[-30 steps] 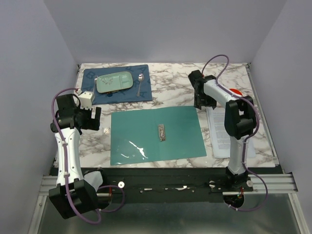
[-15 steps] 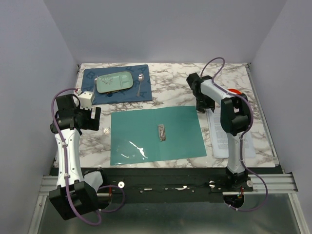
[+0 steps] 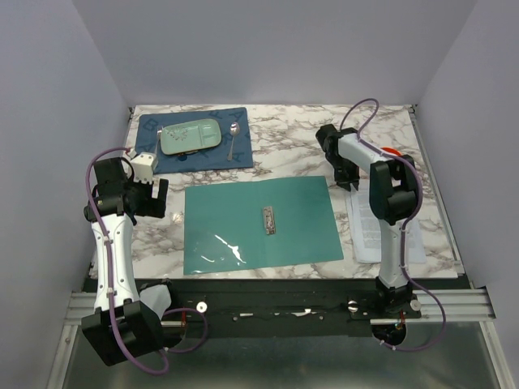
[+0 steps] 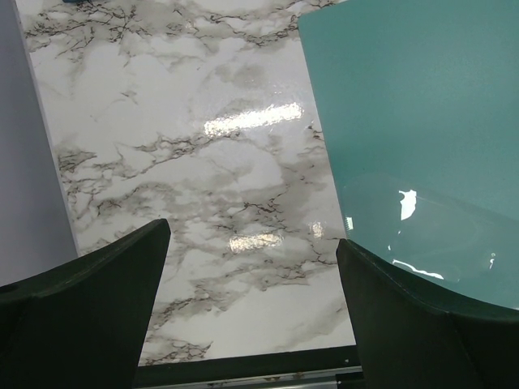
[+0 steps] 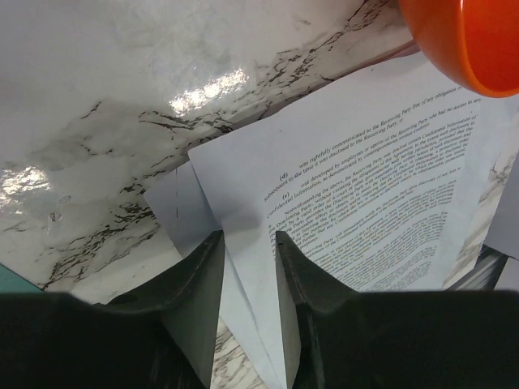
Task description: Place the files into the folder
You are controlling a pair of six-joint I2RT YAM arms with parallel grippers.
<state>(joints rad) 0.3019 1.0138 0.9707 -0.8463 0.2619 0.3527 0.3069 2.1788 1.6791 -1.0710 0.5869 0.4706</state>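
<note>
The left pincer (image 4: 251, 275) hangs wide open above the white marble worktop (image 4: 186, 162), by the left edge of the thin teal-green file folder (image 3: 300, 215), which lies opened flat mid-worktop. Right of it lie the white printed paper sheets (image 5: 381, 194). The right pincer (image 5: 247, 243), narrowly parted, straddles their far left corner, near an orange round object (image 5: 462, 40).

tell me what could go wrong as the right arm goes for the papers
1. The files lie fanned, sheets offset. The right pincer, jaws narrow at one corner, may lift only the top sheet or crease it.
2. An orange object overlaps their far corner. If it rests on them, pulling could tear a sheet.
3. The folder lies open and unheld, with the left pincer open near its edge. Sheets sliding in might shove it.
</note>
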